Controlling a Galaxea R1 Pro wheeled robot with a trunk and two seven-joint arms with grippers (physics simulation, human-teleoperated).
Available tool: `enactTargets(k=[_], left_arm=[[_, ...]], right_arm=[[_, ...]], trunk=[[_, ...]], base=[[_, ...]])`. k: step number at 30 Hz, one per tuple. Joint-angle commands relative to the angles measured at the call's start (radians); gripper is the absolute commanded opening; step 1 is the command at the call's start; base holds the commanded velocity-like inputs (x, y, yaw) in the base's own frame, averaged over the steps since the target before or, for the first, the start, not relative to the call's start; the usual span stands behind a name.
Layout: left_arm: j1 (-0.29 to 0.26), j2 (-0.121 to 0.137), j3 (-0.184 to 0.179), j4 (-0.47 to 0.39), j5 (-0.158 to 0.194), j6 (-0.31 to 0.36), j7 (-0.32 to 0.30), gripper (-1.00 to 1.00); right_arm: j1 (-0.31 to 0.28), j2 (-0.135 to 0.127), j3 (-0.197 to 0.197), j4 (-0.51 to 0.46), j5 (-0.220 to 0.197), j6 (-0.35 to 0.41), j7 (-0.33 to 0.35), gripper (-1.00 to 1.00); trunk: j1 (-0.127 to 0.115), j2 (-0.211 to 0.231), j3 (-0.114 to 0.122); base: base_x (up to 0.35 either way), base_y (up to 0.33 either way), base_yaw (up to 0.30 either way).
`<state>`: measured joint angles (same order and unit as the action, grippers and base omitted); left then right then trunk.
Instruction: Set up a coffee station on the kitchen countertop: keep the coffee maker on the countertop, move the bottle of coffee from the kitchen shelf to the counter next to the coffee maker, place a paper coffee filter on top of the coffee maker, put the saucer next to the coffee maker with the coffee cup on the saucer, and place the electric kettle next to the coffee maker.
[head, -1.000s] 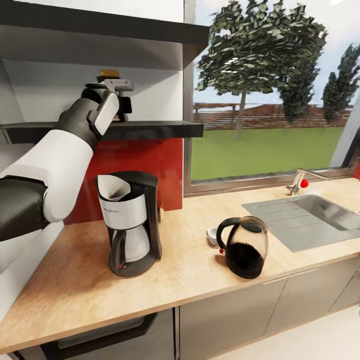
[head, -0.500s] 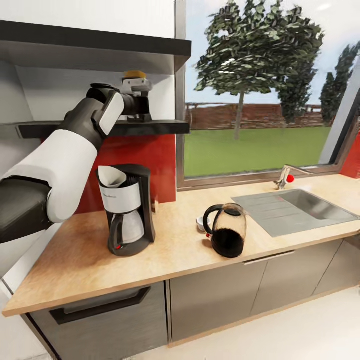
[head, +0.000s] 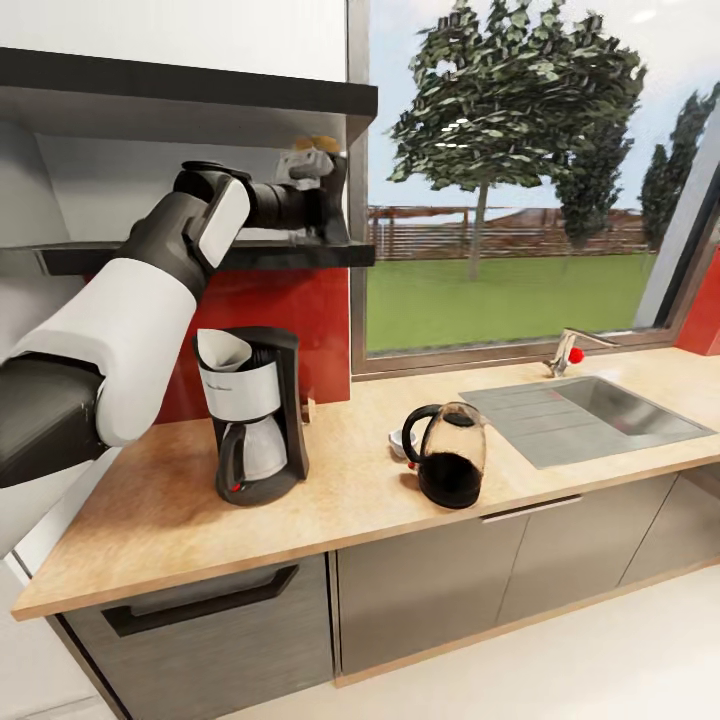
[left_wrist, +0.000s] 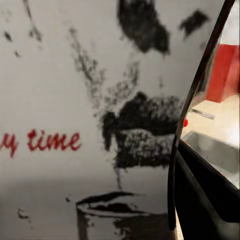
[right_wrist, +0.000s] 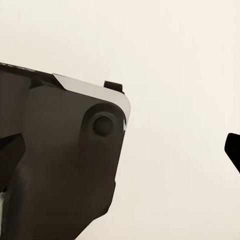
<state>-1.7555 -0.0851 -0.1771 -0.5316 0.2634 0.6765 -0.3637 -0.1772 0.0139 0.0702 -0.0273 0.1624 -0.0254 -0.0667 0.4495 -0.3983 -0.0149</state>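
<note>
Black shelf (head: 200, 257) edge is the worry: the left gripper (head: 322, 190) looks clamped on the bottle of coffee (head: 310, 160) (label jammed right against the wrist camera), up at the shelf's window end, above the coffee maker (head: 255, 415). If the grip slips or the bottle clips the shelf lip coming down, it'd drop onto the countertop (head: 340, 500).
</note>
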Motion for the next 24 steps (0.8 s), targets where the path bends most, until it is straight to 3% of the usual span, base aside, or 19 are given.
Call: enactTargets(k=[1, 8, 13, 14, 16, 19, 24], left_arm=[[-0.001, 0.001, -0.001, -0.002, -0.009, 0.006, -0.024, -1.0], [0.023, -0.001, -0.002, -0.006, -0.008, 0.037, -0.223, -1.0], [0.07, -0.002, -0.004, -0.043, -0.009, 0.048, -0.275, -1.0], [0.09, -0.003, -0.005, -0.065, -0.009, 0.05, -0.279, -1.0], [0.201, -0.01, -0.005, -0.206, -0.013, 0.088, -0.283, -1.0], [0.285, -0.01, -0.007, -0.326, -0.019, 0.141, -0.284, -1.0], [0.433, -0.009, -0.012, -0.504, -0.021, 0.167, -0.284, -1.0]], right_arm=[[-0.001, 0.0, 0.007, 0.001, 0.005, -0.002, -0.005, 1.0], [-0.001, 0.001, 0.007, 0.001, 0.005, -0.002, -0.005, 1.0], [-0.001, 0.001, 0.007, 0.0, 0.004, -0.002, -0.005, 1.0], [-0.001, 0.001, 0.007, 0.0, 0.004, -0.002, -0.005, 1.0], [-0.001, 0.001, 0.005, 0.0, 0.005, -0.002, -0.006, 1.0], [-0.001, 0.001, 0.005, 0.0, 0.005, -0.002, -0.007, 1.0], [-0.001, 0.001, 0.005, 0.0, 0.005, -0.002, -0.007, 1.0]], trunk=[[0.0, -0.002, -0.002], [0.0, -0.002, -0.002], [0.0, -0.002, -0.002], [0.0, -0.002, -0.002], [0.0, -0.002, -0.002], [0.0, -0.002, -0.002], [0.0, -0.002, -0.002]], base=[[0.0, 0.0, 0.0], [0.0, 0.0, 0.0], [0.0, 0.0, 0.0], [0.0, 0.0, 0.0], [0.0, 0.0, 0.062], [0.0, 0.0, 0.19], [0.0, 0.0, 0.119]])
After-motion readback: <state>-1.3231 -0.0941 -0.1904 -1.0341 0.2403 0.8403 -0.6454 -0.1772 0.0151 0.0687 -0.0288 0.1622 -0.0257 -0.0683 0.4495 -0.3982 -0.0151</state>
